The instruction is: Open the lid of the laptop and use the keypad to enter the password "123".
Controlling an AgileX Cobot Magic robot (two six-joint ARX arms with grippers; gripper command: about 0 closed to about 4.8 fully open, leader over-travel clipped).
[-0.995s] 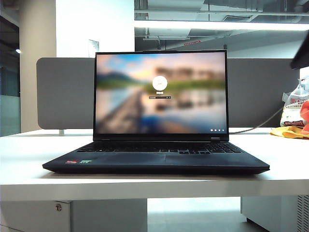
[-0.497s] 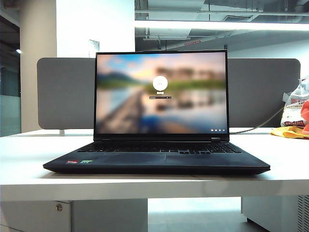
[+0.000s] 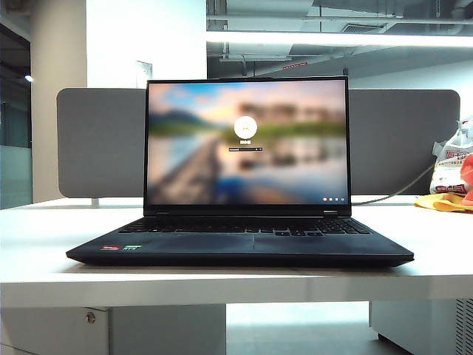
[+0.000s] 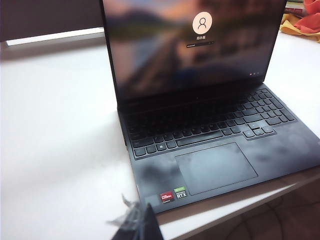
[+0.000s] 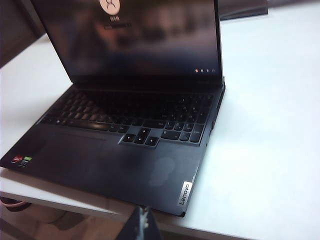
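Retreat is the change: a second ago a dark arm tip cut into the exterior view's upper right corner beside the grey divider (image 3: 399, 140); now it is gone. Lid (image 3: 246, 140) stands upright, login screen lit, so keypad (image 4: 200, 125) entry probably remains. Laptop (image 3: 240, 248) sits on a white table (image 3: 44, 244). Left gripper (image 4: 137, 225) hangs off its front edge, nearly shut; right gripper (image 5: 142, 225) likewise, pressed together.

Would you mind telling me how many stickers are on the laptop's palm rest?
2: a red sticker and a green sticker, side by side on the laptop palm rest's corner. None seem hidden.
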